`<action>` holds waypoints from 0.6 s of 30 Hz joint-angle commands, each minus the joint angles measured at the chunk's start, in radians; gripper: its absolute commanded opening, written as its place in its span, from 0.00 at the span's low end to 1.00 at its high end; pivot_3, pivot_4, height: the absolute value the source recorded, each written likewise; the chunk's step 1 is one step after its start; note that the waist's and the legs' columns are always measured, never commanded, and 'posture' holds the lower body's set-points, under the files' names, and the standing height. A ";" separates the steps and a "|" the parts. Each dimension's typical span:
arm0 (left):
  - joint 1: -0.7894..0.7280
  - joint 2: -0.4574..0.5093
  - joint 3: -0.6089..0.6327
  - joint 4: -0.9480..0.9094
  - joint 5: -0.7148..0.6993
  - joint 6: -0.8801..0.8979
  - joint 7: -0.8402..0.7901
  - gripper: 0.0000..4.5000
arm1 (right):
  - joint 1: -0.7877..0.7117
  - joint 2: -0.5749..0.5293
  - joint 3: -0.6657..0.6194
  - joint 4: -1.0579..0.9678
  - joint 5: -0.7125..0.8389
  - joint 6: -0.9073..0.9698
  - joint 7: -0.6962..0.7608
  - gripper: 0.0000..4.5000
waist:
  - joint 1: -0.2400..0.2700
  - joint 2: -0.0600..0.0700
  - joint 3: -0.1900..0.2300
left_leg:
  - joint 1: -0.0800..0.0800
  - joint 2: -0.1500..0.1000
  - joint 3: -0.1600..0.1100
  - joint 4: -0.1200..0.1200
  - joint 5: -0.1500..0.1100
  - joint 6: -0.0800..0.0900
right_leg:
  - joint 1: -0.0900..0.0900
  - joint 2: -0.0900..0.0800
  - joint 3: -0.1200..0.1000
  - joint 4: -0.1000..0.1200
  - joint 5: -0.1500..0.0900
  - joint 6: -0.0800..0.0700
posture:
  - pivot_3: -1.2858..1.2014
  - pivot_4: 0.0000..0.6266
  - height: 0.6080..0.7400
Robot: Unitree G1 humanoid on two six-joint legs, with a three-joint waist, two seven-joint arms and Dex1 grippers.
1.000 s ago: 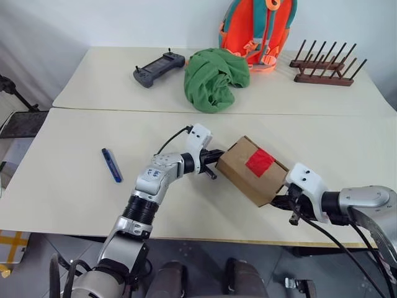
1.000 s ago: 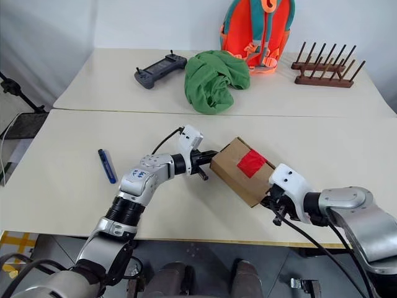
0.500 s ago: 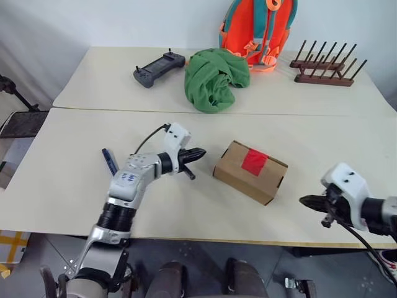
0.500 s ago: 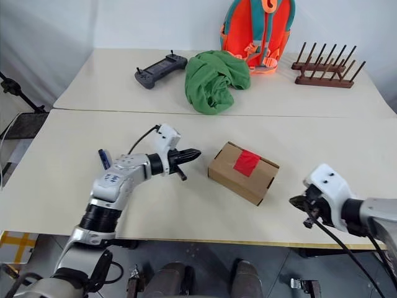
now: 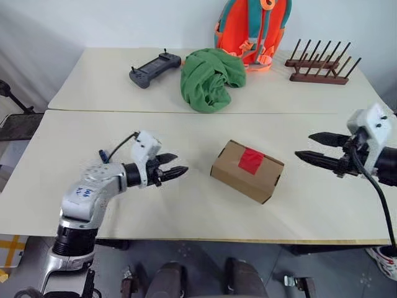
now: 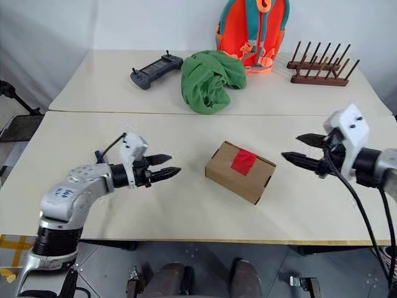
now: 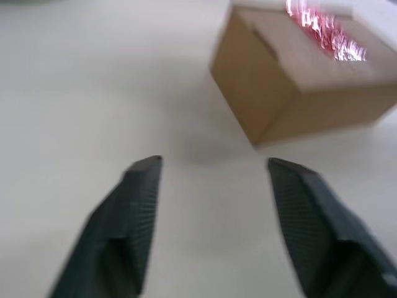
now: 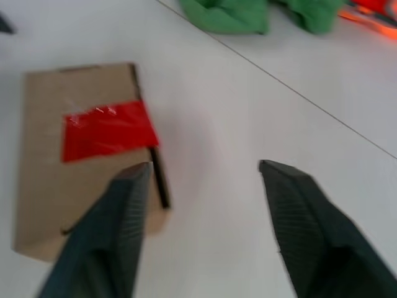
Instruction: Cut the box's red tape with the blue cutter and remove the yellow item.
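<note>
Cardboard box (image 5: 247, 171) closed, red tape (image 5: 250, 161) across seam; left hand (image 5: 175, 167), right hand (image 5: 316, 149) spread, empty.

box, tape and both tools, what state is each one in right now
box: shut, flat on the table, untouched
red tape: uncut, across the flap seam
left tool: open, empty, left of the box
right tool: open, empty, right of the box

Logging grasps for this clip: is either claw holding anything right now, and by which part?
Nothing is held. The left claw and right claw are both open, either side of the box, not touching it.
</note>
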 commanded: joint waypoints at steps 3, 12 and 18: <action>0.127 -0.064 0.212 -0.202 -0.037 -0.083 0.160 0.99 | -0.115 0.058 0.096 0.143 0.012 -0.126 0.071 1.00 | -0.007 0.000 0.000 | 0.001 0.001 0.002 0.000 -0.001 0.000 | 0.000 0.000 0.001 -0.001 0.000 0.000 | 0.52 0.24 1.00; 0.490 -0.331 0.444 -0.556 -0.083 -0.186 0.454 0.99 | -0.319 0.136 0.255 0.558 -0.122 -0.428 0.226 1.00 | -0.001 -0.001 0.000 | 0.000 0.002 0.002 0.003 -0.002 0.000 | 0.000 0.001 0.003 -0.001 0.001 0.000 | 0.52 0.24 1.00; 0.757 -0.506 0.476 -0.643 -0.082 -0.299 0.546 0.99 | -0.448 0.204 0.326 0.733 -0.180 -0.516 0.292 1.00 | -0.006 -0.001 0.000 | 0.001 0.003 0.003 0.004 -0.003 0.000 | 0.000 0.002 0.004 -0.003 0.002 -0.001 | 0.52 0.24 1.00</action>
